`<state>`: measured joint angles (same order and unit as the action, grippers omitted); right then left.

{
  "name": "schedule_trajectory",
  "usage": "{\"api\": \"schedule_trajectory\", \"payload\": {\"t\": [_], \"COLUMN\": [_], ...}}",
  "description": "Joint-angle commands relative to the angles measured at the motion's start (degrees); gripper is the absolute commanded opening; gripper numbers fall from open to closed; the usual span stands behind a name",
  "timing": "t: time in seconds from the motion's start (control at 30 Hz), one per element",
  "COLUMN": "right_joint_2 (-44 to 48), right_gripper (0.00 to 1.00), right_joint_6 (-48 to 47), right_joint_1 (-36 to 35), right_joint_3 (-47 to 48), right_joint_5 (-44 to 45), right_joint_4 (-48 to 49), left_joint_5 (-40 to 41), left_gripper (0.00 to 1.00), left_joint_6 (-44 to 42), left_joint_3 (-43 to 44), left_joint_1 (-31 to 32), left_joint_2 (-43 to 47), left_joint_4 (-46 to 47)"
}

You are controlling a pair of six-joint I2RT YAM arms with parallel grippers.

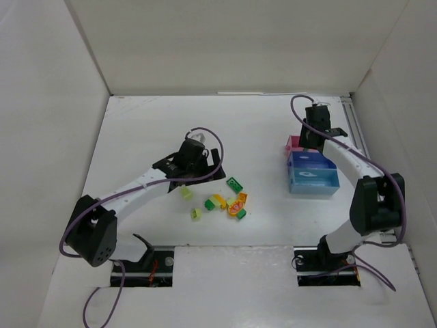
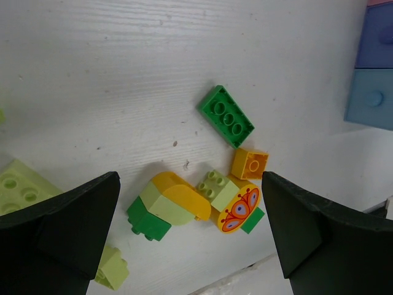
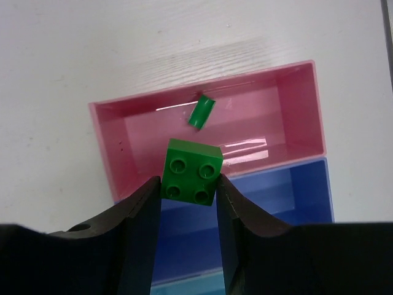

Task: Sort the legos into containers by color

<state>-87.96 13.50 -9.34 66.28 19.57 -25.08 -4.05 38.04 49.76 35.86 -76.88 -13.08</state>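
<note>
While the right gripper stands narrowed, jaws pinching a dark green four-stud brick by its sides, studs facing the wrist cam, the brick hangs over the border between the pink tray and the dark blue tray. One small green piece lies in the pink tray; the light blue tray closes the row. Left gripper gapes fully wide, holding nothing, above the loose pile mid-table: flat dark green brick, orange cube just beside it, butterfly-print round piece, a yellow/pale-green/dark-green clump. Pale green bricks sit beside the left finger.
</note>
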Motion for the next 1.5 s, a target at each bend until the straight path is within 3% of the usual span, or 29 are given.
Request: {"api": "schedule_trajectory", "payload": {"t": [0.0, 0.1, 0.13, 0.27, 0.5, 0.57, 0.77, 1.0, 1.13, 1.17, 1.3, 1.47], "right_joint_2": [-3.35, -5.73, -6.34, -4.24, 1.91, 3.76, 5.17, 5.79, 4.47, 3.68, -1.23, -9.40], "right_gripper": [0.29, 0.46, 0.63, 0.74, 0.75, 0.75, 0.75, 0.73, 0.73, 0.73, 0.73, 0.73], "right_joint_6": [-2.42, -2.42, -2.42, -2.42, -4.52, -4.53, -6.47, -14.96, -23.51, -24.30, -24.31, -20.63], "right_joint_1": [1.60, 2.22, 2.22, 2.22, 0.39, -1.02, -3.58, -12.97, -20.61, -22.37, -33.43, -36.53], "right_joint_3": [3.76, 5.52, 5.53, 3.86, 1.93, 1.05, -0.28, -1.67, -2.30, -2.30, -1.77, 0.25], "right_joint_5": [-1.73, -1.65, -1.64, -1.64, -2.17, -2.17, -5.07, -7.43, -17.36, -19.64, -17.29, -19.04], "right_joint_4": [2.49, 1.97, 1.97, 2.76, 2.84, 2.84, 2.85, 5.29, 7.58, 8.55, 11.36, 13.12], "left_joint_5": [1.23, 2.11, 2.12, 5.54, 6.69, 3.72, 1.76, 1.86, 6.50, 10.95, 21.53, 23.13], "left_gripper": [1.00, 1.00, 1.00, 1.00, 1.00, 0.99, 0.97, 0.97, 1.00, 1.00, 1.00, 1.00], "left_joint_6": [-0.25, 1.15, 1.16, 4.14, 4.59, 2.49, -0.43, 1.33, 2.99, 4.31, 13.44, 21.00], "left_joint_3": [2.71, 2.01, 1.49, -0.97, -3.78, -4.41, -10.29, -11.27, -8.28, -7.49, -3.97, -4.84], "left_joint_1": [1.93, 1.94, 1.94, 1.94, 1.94, 1.94, 6.50, 7.03, 7.03, 7.03, 6.25, 3.52], "left_joint_2": [0.59, 1.20, 1.90, 4.89, 9.21, 10.61, 12.55, 14.22, 14.82, 14.83, 15.36, 17.37], "left_joint_4": [-0.63, -1.16, -1.77, -3.00, -3.45, -2.74, -2.21, 2.53, -0.62, -1.85, -10.19, -15.66]}}
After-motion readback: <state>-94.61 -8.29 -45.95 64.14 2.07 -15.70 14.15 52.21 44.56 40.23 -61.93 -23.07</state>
